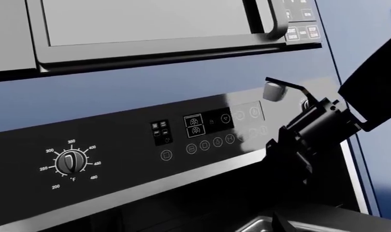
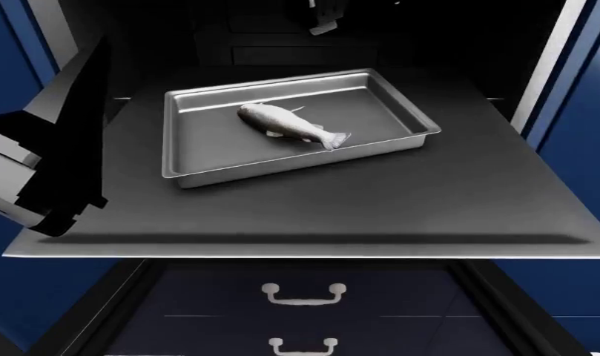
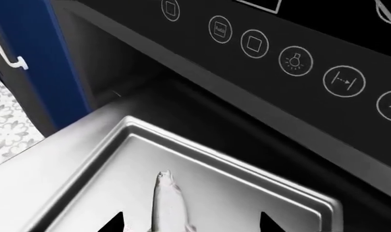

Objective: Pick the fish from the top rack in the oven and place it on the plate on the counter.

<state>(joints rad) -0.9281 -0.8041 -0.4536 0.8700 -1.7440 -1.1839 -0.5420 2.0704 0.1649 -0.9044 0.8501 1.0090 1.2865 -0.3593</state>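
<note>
Fish (image 2: 288,125) lying in steel tray (image 2: 388,137) on pulled-out top rack (image 2: 310,211); long axis slanted across tray; right gripper (image 3: 190,223) high by oven controls, open and empty; left gripper (image 1: 292,108) high by oven controls, empty, opening unclear.

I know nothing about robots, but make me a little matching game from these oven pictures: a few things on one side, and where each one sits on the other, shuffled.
Things:
1. fish
2. baking tray
3. temperature dial
4. microwave

Places:
A. on the dark top rack
B. on the oven's control panel
C. above the oven
D. lying in the steel tray

Pairs: 1-D, 2-A, 3-B, 4-C
</note>
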